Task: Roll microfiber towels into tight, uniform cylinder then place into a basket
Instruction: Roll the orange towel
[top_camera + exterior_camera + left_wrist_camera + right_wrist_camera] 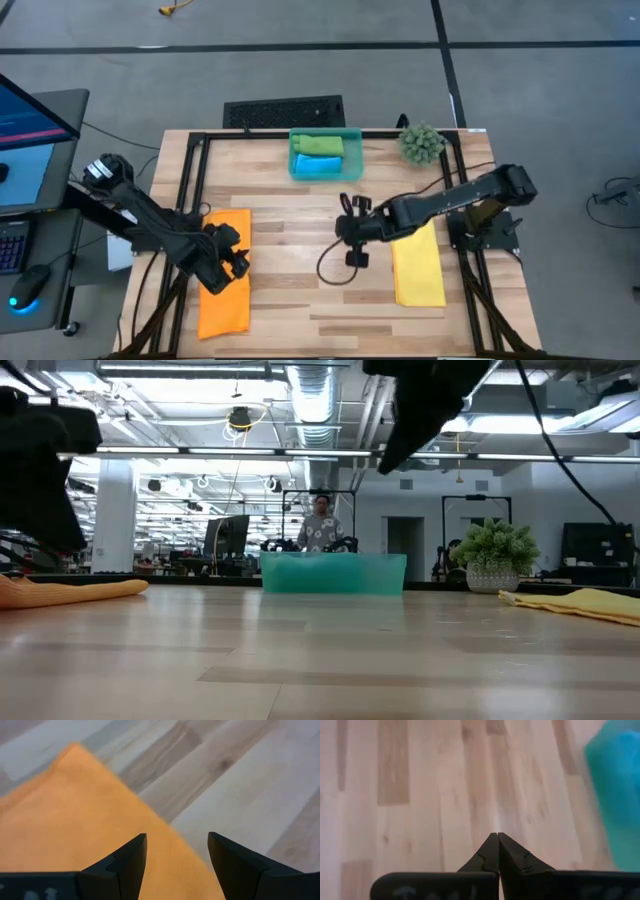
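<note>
- The wooden worktop [300, 300] fills the high view inside a black frame; at table level the low view shows a person standing far behind it, whom the high view misses.
- The left arm reaches in from nine o'clock, and its pincer [232, 262] hangs over the right edge of the orange towel [222, 275]. In the left wrist view the two fingers [127, 862] stand well apart with nothing between them, above the cloth's edge and bare wood.
- The right arm comes in from three o'clock; its pincer [350, 228] sits near the worktop's centre, at nine o'clock from the yellow towel [418, 265]. The right wrist view shows its fingers [490, 852] pressed together on nothing, over bare planks.
- The orange towel lies flat, long axis running twelve to six, at about eight o'clock on the worktop.
- The yellow towel lies flat at about four o'clock, long axis likewise twelve to six. The low view shows both only as thin edge-on strips.
- The basket [353, 150] stands at twelve o'clock by the far edge, long axis nine to three.
- Only the high view reveals its whole load: the green towel [320, 145] and the blue towel [316, 167], both rolled, side by side, axes nine to three.
- A spiky plant ball [421, 143] sits at three o'clock from the basket.
</note>
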Motion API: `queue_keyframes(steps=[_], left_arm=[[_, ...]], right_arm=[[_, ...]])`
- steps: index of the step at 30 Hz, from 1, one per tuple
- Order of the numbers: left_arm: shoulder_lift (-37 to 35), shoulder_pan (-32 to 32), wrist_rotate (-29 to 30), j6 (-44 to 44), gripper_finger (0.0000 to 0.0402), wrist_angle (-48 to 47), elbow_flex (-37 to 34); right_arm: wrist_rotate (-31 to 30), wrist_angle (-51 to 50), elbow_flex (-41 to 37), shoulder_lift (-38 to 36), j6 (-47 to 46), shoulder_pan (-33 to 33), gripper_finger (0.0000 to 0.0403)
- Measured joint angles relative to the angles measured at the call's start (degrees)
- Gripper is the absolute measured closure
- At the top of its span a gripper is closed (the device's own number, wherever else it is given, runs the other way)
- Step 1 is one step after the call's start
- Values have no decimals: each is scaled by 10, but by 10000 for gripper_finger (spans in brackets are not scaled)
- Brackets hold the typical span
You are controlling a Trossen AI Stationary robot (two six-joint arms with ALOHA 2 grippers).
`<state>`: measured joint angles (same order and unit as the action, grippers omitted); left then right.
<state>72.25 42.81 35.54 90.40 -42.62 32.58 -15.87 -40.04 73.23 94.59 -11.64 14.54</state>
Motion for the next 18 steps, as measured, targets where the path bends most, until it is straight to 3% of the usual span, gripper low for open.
queue_keyframes(steps=[10,18], left_arm=[[65,0,-52,89,198,2,0],[130,-18,-41,91,198,51,1]], right_arm=[[-25,-17,-2,55,-79,53,377],[-57,-6,-2,60,-126,102,380]])
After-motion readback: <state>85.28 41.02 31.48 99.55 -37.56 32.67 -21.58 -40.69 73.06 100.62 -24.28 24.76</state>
